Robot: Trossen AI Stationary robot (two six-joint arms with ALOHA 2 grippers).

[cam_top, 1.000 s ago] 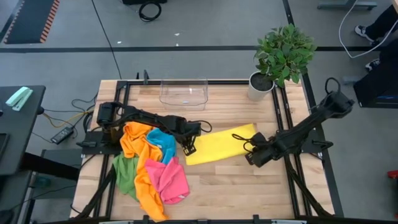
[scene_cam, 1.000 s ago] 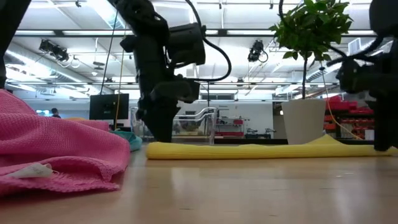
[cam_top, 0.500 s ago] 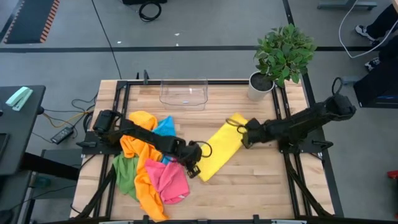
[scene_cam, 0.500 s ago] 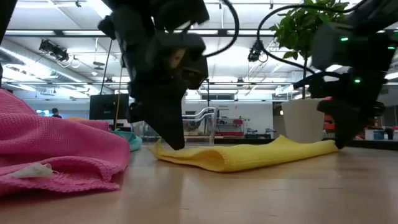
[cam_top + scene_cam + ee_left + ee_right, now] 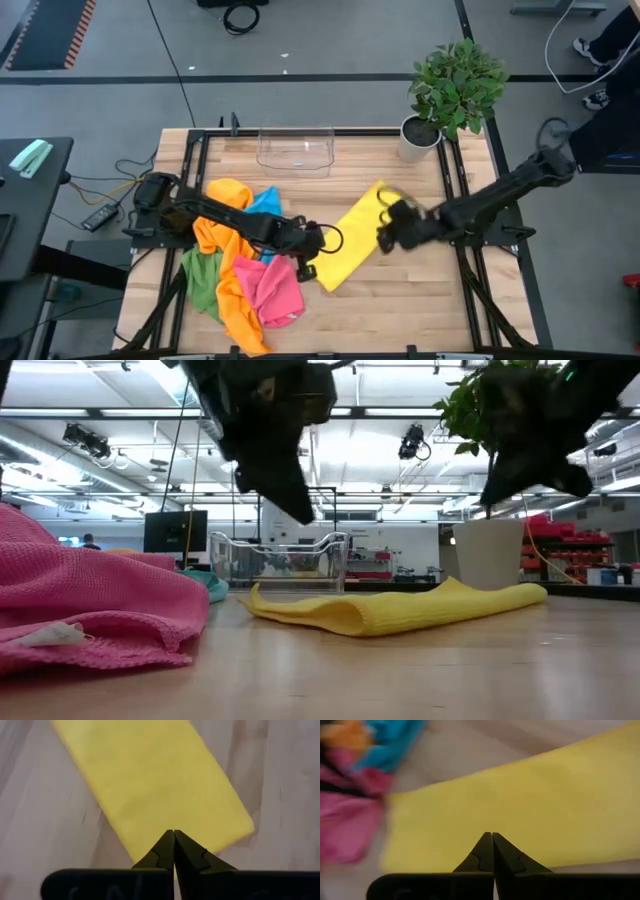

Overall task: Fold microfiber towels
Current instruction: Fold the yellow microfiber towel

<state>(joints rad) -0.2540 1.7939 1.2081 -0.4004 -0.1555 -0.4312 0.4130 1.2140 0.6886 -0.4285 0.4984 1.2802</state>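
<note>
A yellow microfiber towel, folded into a long strip, lies flat on the wooden table and slants from near-left to far-right. My left gripper hangs shut above its near end, with nothing between the fingers. My right gripper hangs shut over the strip's right edge, also holding nothing. The low view shows both raised clear of the towel. At the table's left, orange, blue, pink and green towels lie in a loose pile.
A clear plastic tray stands at the far edge, and a potted plant stands at the far right corner. Bare wood shows near the front edge to the right of the pile.
The yellow towel has turned on the table from lying left-to-right to slanting: its left end slid toward the near edge and its right end toward the far edge. Both grippers moved with those ends and have since risen clear of the towel.
</note>
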